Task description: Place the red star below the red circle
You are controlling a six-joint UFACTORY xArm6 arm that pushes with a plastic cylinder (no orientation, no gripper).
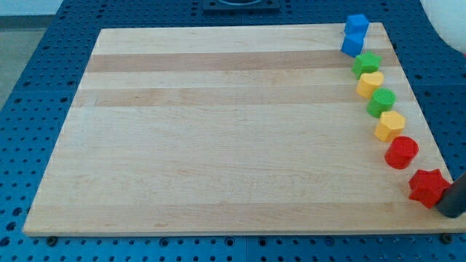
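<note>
The red star [427, 187] lies at the board's right edge near the view's bottom right corner. The red circle [401, 153] sits just above and left of it, a small gap apart. My tip [449, 211] is the dark rod end at the right border of the view, touching the red star's lower right side.
A column of blocks runs up the board's right edge above the red circle: a yellow block [390, 126], a green block [381, 102], a yellow heart [370, 84], a green star [367, 64] and two blue blocks [354, 35]. The wooden board [218, 131] rests on a blue perforated table.
</note>
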